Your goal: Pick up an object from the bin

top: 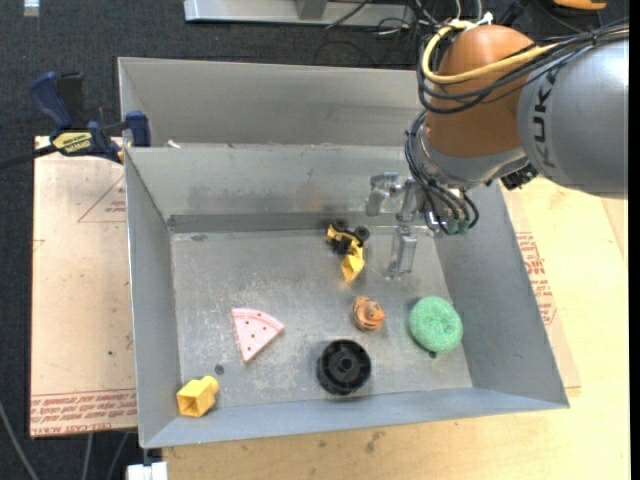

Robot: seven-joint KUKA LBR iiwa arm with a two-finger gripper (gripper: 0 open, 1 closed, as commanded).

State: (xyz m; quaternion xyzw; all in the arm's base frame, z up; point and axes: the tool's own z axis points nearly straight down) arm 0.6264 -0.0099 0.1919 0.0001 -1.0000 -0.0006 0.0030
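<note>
Yellow-and-black toy (348, 248) lies just beside my end effector (393, 224); fingers apparently spread, empty. Pre-grasp, I judge: next, centre and descend.

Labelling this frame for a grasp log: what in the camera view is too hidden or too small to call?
Yellow and black thing, mid-bin, camera view: too small to tell its kind.
Small orange thing beside the green ball: too small to name.
Gripper: seen from above, its height over the floor cannot be judged.
Bin, far right corner: hidden by the arm's orange cover.
</note>
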